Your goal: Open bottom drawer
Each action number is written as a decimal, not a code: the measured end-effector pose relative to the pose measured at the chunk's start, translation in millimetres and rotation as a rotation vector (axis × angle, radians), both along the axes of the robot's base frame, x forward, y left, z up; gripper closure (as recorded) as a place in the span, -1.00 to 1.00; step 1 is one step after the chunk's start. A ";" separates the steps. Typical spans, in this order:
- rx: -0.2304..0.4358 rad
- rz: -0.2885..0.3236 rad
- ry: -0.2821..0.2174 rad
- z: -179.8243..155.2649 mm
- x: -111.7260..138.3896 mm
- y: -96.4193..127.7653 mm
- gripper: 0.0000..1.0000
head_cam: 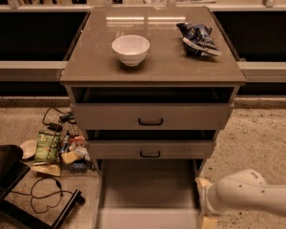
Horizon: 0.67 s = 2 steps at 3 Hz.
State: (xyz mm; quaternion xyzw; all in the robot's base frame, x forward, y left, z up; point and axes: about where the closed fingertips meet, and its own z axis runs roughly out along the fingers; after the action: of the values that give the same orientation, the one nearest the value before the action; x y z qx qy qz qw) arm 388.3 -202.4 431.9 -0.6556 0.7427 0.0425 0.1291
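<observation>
The grey-beige cabinet (152, 66) has three drawers. The bottom drawer (148, 187) stands pulled far out toward me, its plain tray bare inside; its front lies at the lower edge of the view and its handle does not show. Above it sit the middle drawer (150, 150) and the taller top drawer (150, 117), each with a black bar handle and each slightly ajar. My white arm (250, 194) reaches in from the lower right. Its gripper (203, 190) is beside the right wall of the bottom drawer's tray.
A white bowl (130, 49) and a blue snack bag (198, 38) rest on the cabinet top. Snack packets (57, 151), cables (43, 194) and a black object (2, 168) lie on the floor to the left. Speckled floor lies to the right.
</observation>
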 end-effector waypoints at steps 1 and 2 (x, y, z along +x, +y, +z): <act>0.002 -0.050 -0.140 111.3 14.4 -38.4 -1.00; -0.039 -0.078 -0.222 169.1 10.5 -52.6 -1.00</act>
State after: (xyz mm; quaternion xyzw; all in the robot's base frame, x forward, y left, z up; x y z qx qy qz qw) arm 398.8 -255.0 601.0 -0.6295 0.7494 -0.0499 0.1992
